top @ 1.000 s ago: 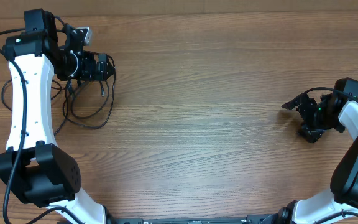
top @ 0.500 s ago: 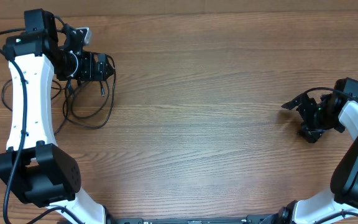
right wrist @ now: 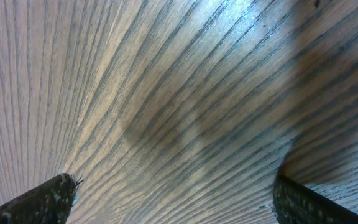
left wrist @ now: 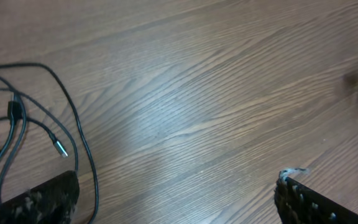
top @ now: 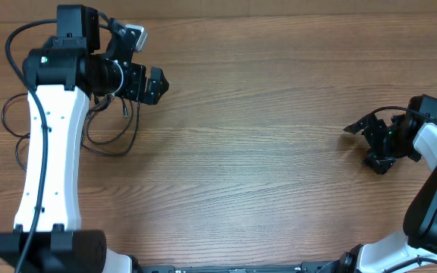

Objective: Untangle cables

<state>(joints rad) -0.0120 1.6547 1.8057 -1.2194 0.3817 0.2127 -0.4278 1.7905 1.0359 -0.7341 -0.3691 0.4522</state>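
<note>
**Overhead view.** The cables (top: pixel 132 135) lie in loose black loops on the wooden tabletop (top: pixel 264 152), partly hidden under the white left arm. The left end effector (top: pixel 154 85) hovers just beside the upper edge of the cables and is not touching them; its opening cannot be judged from this angle. The right end effector (top: pixel 364 145) sits well apart from the cables, across the tabletop, with its fingers spread.

**Left wrist view.** The cables (left wrist: pixel 14 113) occupy the left margin, several thin cords crossing, one with a silver-tipped plug. The left end effector (left wrist: pixel 176 185) is spread wide, with mostly bare tabletop (left wrist: pixel 204 93) between its fingers. One cord runs close beside the finger nearer the cables.

**Right wrist view.** The right end effector (right wrist: pixel 173 186) is spread wide over bare wood grain and holds nothing. No cable appears here.
</note>
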